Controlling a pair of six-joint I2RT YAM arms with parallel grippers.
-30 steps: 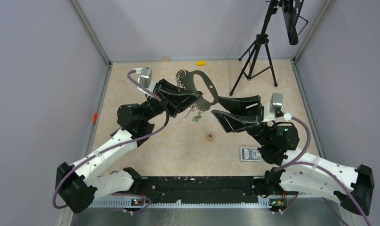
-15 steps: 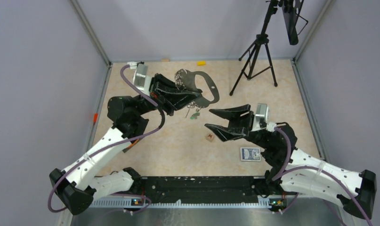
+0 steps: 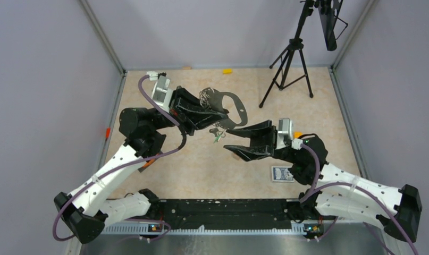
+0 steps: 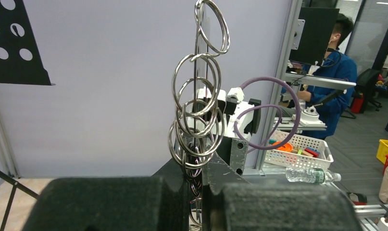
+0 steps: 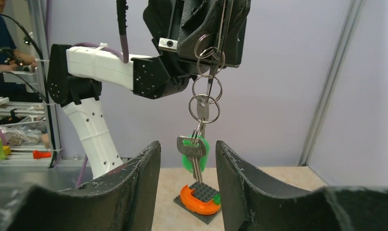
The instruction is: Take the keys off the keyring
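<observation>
The keys (image 5: pixel 192 147) hang in the air above the table (image 3: pixel 191 170), at the bottom end of a short chain of small metal rings (image 4: pixel 197 126). One silvery key is in front, and behind it there is a key with a bright green head (image 5: pixel 186 162). The chain goes up to the keyring (image 3: pixel 240 101), a flat grey loop that is also lifted from the table and stands out past the left gripper (image 3: pixel 218 113) toward the back of the table. This gripper has its jaws closed tightly on the keyring, and in the left wrist view the rings rise from the narrow gap between its two pads. The right gripper (image 3: pixel 226 139) is on the other side of the keys and points at them, with its jaws partly open and holding nothing. In the right wrist view the keys appear in the space between its two fingers, just ahead of the tips, and they touch neither finger. Beyond the keys, an orange and grey block piece (image 5: pixel 200 201) lies on the table. A card box (image 3: pixel 283 173) lies near the right arm, and a black tripod (image 3: pixel 292 50) stands at the far right corner.
</observation>
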